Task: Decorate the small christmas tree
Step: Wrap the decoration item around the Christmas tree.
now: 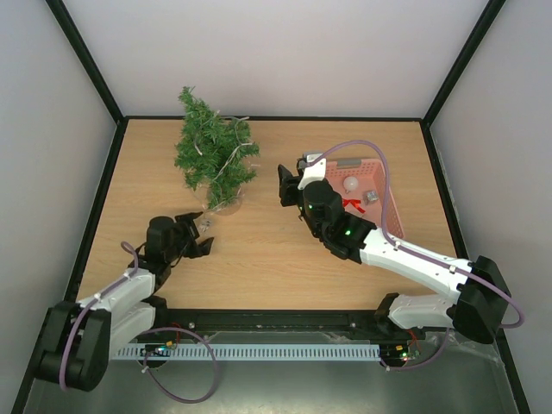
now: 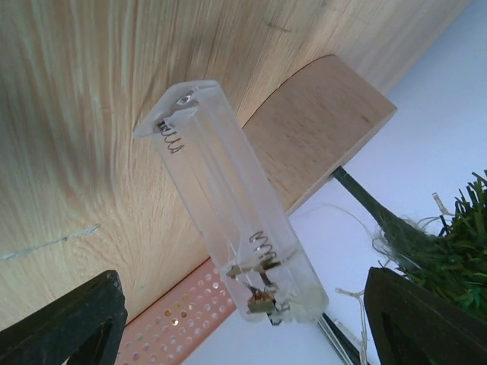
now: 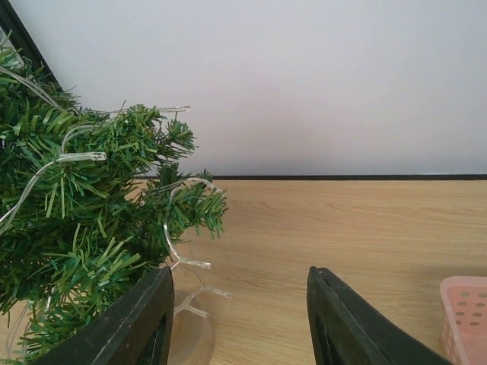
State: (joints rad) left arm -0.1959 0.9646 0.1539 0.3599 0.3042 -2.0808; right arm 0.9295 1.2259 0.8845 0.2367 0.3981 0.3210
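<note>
small christmas tree (image 1: 211,155): green, light-strung | left hand (image 1: 203,231) apart | right hand (image 1: 283,187) apart

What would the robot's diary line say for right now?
left gripper: open near clear plastic battery case | right gripper: open, empty, facing small dark-green christmas tree | lights: clear light string draped on tree

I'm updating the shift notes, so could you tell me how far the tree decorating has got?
Done: a light string is draped on the small christmas tree. In hand: nothing; its clear battery case lies on the table between the open left jaws. Left: the ball and red bow sit in the pink basket.
</note>
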